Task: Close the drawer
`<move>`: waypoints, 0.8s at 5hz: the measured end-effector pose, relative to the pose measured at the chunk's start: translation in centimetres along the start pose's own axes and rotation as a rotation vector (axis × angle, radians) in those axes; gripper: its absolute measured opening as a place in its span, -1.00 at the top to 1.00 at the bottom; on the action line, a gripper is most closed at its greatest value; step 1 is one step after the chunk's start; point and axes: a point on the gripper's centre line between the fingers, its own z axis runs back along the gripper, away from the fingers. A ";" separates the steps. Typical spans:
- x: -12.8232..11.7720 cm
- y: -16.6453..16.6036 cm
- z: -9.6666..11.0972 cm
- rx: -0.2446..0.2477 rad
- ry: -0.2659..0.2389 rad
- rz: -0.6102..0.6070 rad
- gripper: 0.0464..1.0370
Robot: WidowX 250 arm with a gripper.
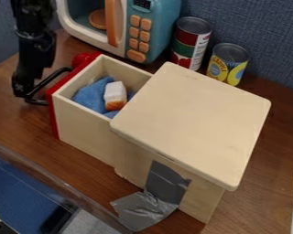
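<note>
Note grey tape (pixel 164 183) nearest, stuck to the side of a pale wooden box (pixel 195 121) and trailing onto the tabletop (pixel 259 205). Beyond, towards upper left, find the drawer (pixel 82 132) pulled out, red front panel (pixel 52 114) facing away from the box. Inside, log blue cloth (pixel 91 96) with a white block (pixel 115 91), brown at its lower end. Locate the pincer (pixel 24 87) near the black handle (pixel 49 78) of the drawer; cannot tell whether open or closed. Farther back, record a red-and-green can (pixel 188 43) and a shorter yellow can (pixel 227 64), both upright, beside a teal-and-white toy microwave (pixel 161 27). Behind, see a blue partition (pixel 253 23).
</note>
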 end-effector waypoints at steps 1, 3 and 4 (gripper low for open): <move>1.2 -0.7 0.8 0.002 -0.041 -0.026 -0.92; 3.5 -1.7 2.1 0.011 -0.078 -0.066 -0.92; 3.7 -1.8 1.8 0.016 -0.083 -0.061 -0.92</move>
